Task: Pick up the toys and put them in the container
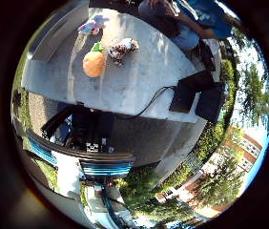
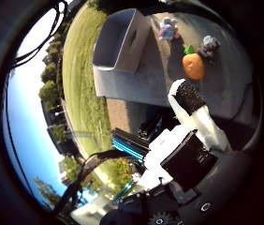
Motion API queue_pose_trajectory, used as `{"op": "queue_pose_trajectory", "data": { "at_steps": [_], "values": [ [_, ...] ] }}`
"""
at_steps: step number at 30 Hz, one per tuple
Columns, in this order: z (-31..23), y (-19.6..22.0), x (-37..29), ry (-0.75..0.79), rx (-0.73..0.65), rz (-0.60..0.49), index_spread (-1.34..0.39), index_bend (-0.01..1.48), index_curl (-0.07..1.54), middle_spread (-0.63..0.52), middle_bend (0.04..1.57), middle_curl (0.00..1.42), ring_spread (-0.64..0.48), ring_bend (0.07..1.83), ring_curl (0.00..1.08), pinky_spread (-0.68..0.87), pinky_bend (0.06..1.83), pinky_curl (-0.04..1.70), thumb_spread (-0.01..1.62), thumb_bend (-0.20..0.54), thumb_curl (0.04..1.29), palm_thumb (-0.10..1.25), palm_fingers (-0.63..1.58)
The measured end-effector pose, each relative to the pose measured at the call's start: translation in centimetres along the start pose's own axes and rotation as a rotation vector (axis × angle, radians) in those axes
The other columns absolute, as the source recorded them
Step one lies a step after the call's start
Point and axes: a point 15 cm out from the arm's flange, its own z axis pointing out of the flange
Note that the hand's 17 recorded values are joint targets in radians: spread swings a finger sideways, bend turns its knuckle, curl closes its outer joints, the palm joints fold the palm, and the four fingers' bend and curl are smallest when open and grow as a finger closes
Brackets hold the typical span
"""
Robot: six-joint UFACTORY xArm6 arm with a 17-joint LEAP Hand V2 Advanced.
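Note:
Three toys lie on a grey table (image 1: 139, 86): an orange plush with a green top (image 1: 94, 63), a small brown and white plush (image 1: 122, 48) next to it, and a pink and blue plush (image 1: 91, 25) nearer the container. The grey box-shaped container (image 2: 120, 40) stands at the table's end, open and with nothing seen inside. My right hand (image 2: 193, 140) hangs well away from the table and the toys, one white and black finger (image 2: 190, 101) held straight, nothing in it.
A black laptop-like device (image 1: 199, 95) lies at the table's other end with a lead running to it. A person sits at the table's far side, touching none of the toys. Blue and black gear (image 1: 96, 162) stands beside the table. Grass and paving surround it.

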Motion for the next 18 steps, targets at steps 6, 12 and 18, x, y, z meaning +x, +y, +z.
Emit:
{"op": "queue_pose_trajectory", "data": {
  "at_steps": [6, 12, 18],
  "values": [
    [3.8, -6.7, 6.6, 0.112, -0.063, -0.121, -0.29, 0.15, 0.29, 0.03, 0.16, 0.31, 0.24, 0.26, 0.34, 0.38, 0.32, 0.28, 1.15, -0.02, 0.41, 0.73, 0.06],
    [9.3, -12.6, 10.2, 0.171, -0.082, -0.191, -0.28, 0.17, 0.29, 0.0, 0.2, 0.33, 0.23, 0.22, 0.32, 0.37, 0.28, 0.26, 1.12, -0.024, 0.42, 0.76, 0.14],
    [12.8, -15.4, 11.1, 0.202, -0.106, -0.225, -0.3, 0.14, 0.27, 0.0, 0.18, 0.34, 0.22, 0.24, 0.33, 0.37, 0.31, 0.28, 1.11, -0.028, 0.42, 0.77, 0.11]
  ]
}}
